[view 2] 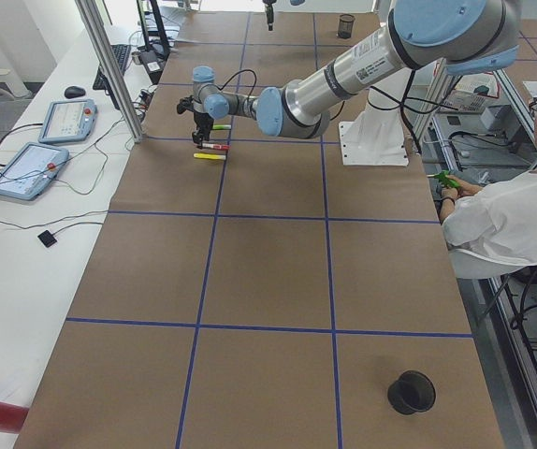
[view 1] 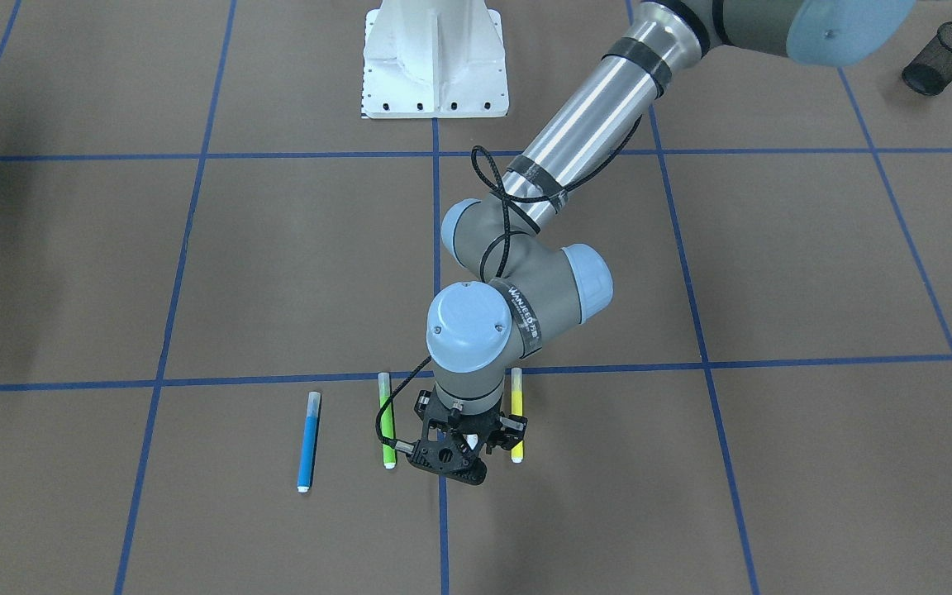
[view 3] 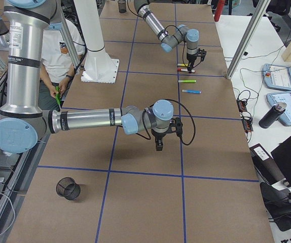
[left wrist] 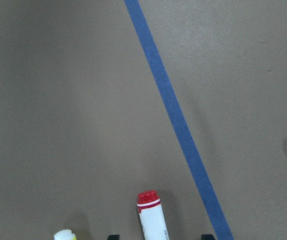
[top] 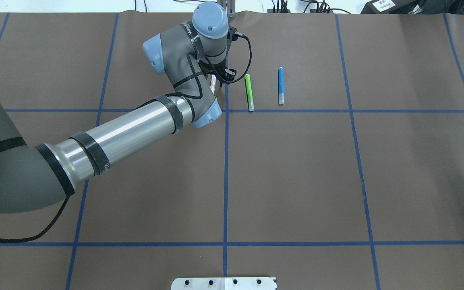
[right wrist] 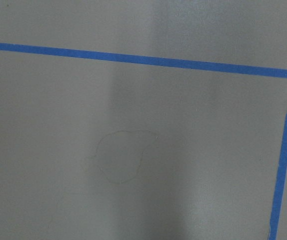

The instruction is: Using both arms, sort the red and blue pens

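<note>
The red pen point(left wrist: 151, 216), white-barrelled with a red cap, lies on the brown table straight below my left gripper point(view 1: 461, 448). In the left wrist view one dark fingertip point(left wrist: 113, 236) shows on each side of it, apart from the barrel, so the left gripper is open. Only a short piece of the red pen point(top: 213, 83) shows in the overhead view. The blue pen point(view 1: 308, 443) lies alone, two places along the row from the red one. My right gripper point(view 3: 159, 146) hangs low over bare table far from the pens, and I cannot tell whether it is open or shut.
A green marker point(view 1: 387, 420) and a yellow marker point(view 1: 516, 413) lie close on either side of the left gripper. A black mesh cup point(view 1: 943, 58) stands upright near the left arm's base. The white pedestal point(view 1: 435, 58) stands at the back. A person point(view 2: 507, 215) sits beside the table.
</note>
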### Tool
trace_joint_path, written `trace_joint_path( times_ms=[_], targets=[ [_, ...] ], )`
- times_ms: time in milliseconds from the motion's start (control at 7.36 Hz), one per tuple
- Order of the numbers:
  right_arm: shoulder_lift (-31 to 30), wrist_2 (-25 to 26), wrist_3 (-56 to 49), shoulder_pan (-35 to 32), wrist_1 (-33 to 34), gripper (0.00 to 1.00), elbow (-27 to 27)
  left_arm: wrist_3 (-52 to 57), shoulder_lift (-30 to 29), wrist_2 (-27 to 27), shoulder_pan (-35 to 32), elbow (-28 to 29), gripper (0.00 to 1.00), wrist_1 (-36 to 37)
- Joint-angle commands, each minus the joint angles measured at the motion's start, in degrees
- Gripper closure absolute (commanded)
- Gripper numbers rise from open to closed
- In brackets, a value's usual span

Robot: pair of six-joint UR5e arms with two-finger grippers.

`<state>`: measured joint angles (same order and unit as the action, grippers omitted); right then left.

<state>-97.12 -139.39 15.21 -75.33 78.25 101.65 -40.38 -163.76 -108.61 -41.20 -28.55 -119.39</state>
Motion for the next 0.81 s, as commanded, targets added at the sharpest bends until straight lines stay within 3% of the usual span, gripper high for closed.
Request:
trace_joint_path(
  times_ms=[0,136,407,543,679],
  targets=[
    [0.0,0.0,0.26,0.0,-0.03,0.0,0.04,-0.14,0.02,0.15,0.15,0.34,0.42,-0.14],
    [0.0,0.0,0.26,0.09,-0.03,0.0,0.04,-0.14,0.02,0.15,0.24,0.43,0.46,-0.14],
    [0.0,0.0,0.17,0.18,-0.03,0.0,-0.05,-0.32,0.02,0.15,0.24,0.43,0.89,-0.14],
    [0.0,0.0,0.26,0.18,-0.03,0.0,0.04,-0.49,0.11,0.15,0.5,0.34,0.99,-0.14],
    [0.08,0.0,0.26,0.18,0.06,0.0,-0.05,-1.71,0.11,0.15,0.41,0.25,1.0,-0.14]
  ],
)
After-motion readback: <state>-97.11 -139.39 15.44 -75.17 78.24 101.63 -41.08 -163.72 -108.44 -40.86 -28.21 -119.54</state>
